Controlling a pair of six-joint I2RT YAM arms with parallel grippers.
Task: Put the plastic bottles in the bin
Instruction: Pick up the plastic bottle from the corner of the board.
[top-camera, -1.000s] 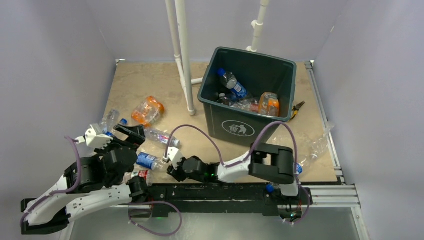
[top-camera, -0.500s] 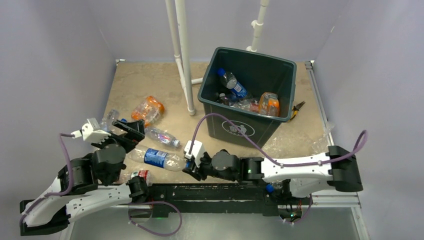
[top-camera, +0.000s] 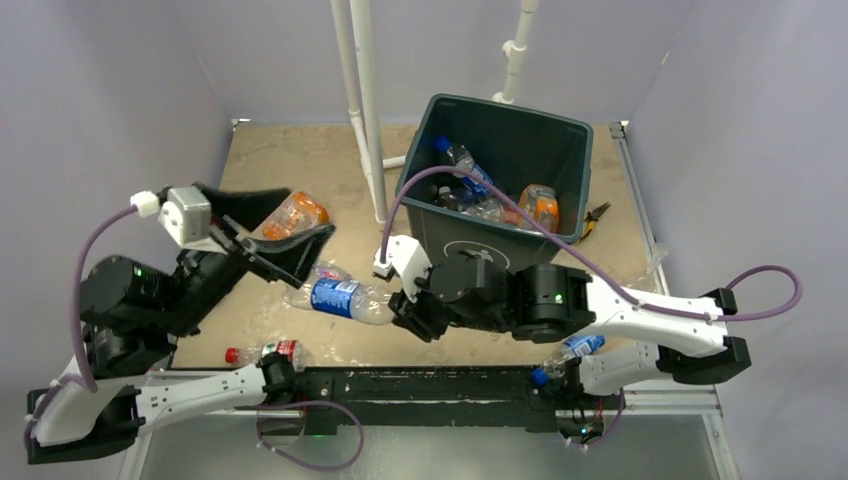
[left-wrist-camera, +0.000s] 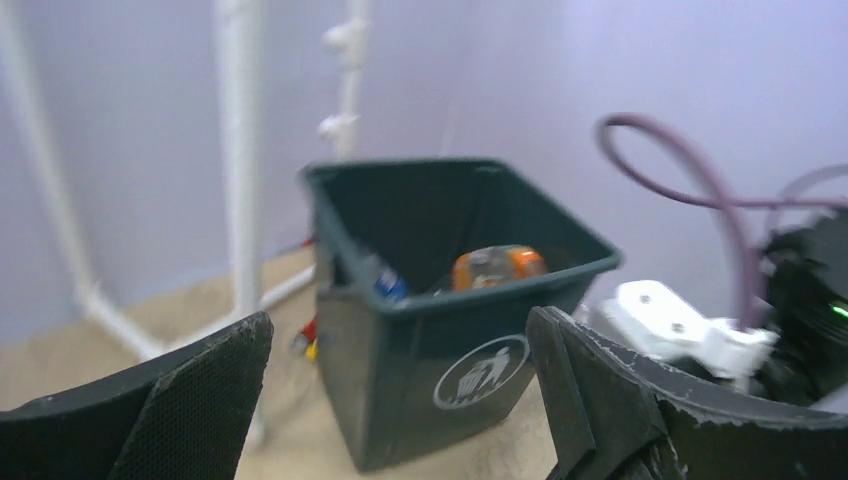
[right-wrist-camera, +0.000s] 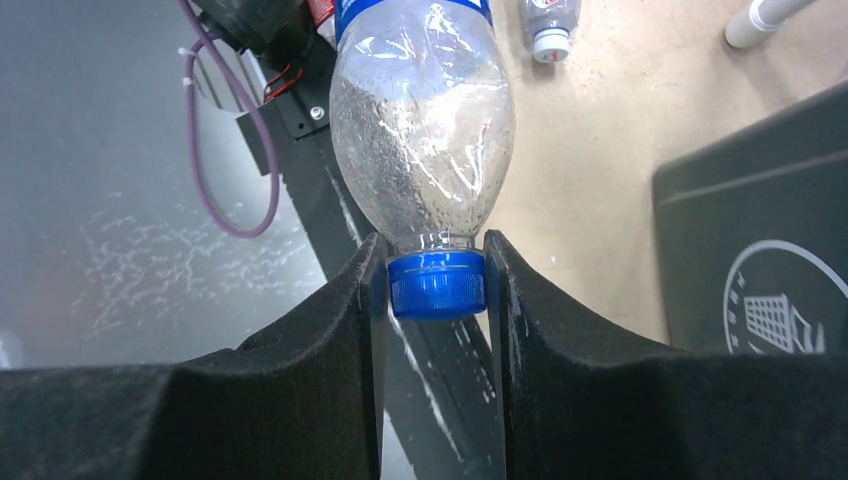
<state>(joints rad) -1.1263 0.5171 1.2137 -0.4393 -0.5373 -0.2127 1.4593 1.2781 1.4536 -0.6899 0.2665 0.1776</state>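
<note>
We find the right pincer (right-wrist-camera: 437, 262) pinching the clear, blue-labelled plastic bottle (right-wrist-camera: 420, 130) by its capped neck alone, over the front of the beige worktop (top-camera: 290, 160), short of the dark green-grey square plastic bin (top-camera: 470, 255). The long body could swing and twist free in transit. The left pincer (left-wrist-camera: 398, 325) is spread and empty.

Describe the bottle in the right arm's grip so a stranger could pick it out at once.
Start at the dark green bin with the white trash symbol, then look just left of its front wall, where the right arm reaches. Its jaws pinch a clear bottle by the blue cap; unlike the orange bottle and the red-labelled bottle lying nearby, it has a blue label.
</note>
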